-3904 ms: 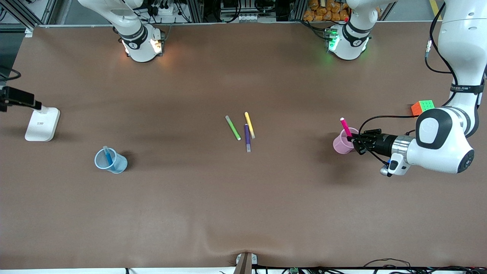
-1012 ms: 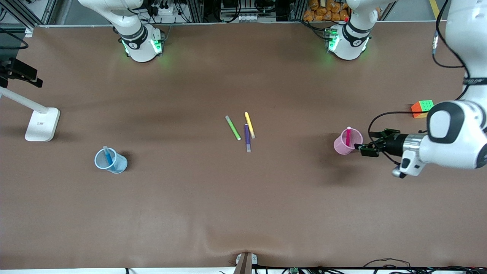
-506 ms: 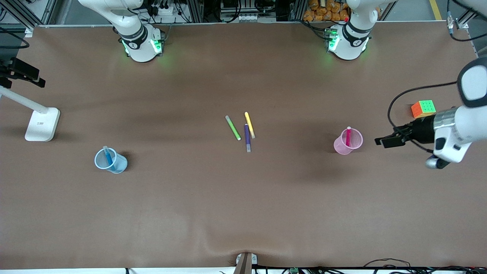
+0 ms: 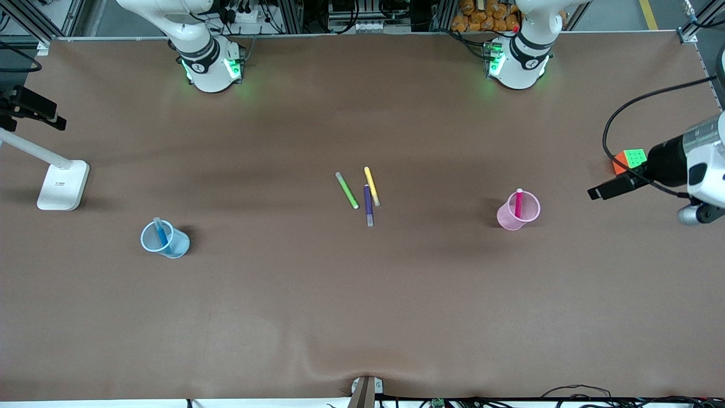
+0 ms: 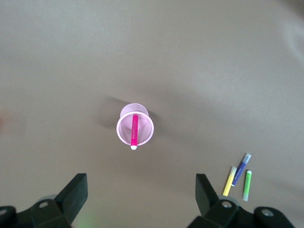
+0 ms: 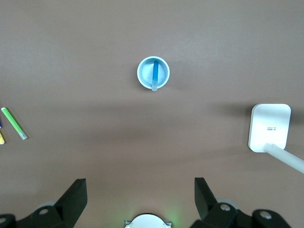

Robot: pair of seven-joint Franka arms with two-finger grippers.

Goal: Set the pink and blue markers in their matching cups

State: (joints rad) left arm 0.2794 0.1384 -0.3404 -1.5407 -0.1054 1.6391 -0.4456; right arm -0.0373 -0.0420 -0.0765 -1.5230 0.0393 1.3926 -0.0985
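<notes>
The pink marker (image 4: pixel 518 203) stands in the pale pink cup (image 4: pixel 506 216) toward the left arm's end of the table. The blue marker (image 4: pixel 162 232) leans in the pale blue cup (image 4: pixel 177 245) toward the right arm's end. My left gripper (image 4: pixel 596 192) is open and empty, up over the table between the pink cup and a cube. The left wrist view shows its gripper (image 5: pixel 141 190) looking down on the pink cup (image 5: pixel 145 128) and marker (image 5: pixel 135 130). My right gripper (image 6: pixel 140 192) is open and empty, high over the blue cup (image 6: pixel 162 71) and marker (image 6: pixel 155 73).
A green pen (image 4: pixel 346 190), a yellow pen (image 4: pixel 371 185) and a dark purple pen (image 4: pixel 369 205) lie mid-table. A colour cube (image 4: pixel 630 160) sits near the left arm's end. A white stand base (image 4: pixel 62 184) sits near the right arm's end.
My left gripper let go of the pink marker, which now stands in the pink cup. It then opened and drew back and up toward the left arm's end of the table.
</notes>
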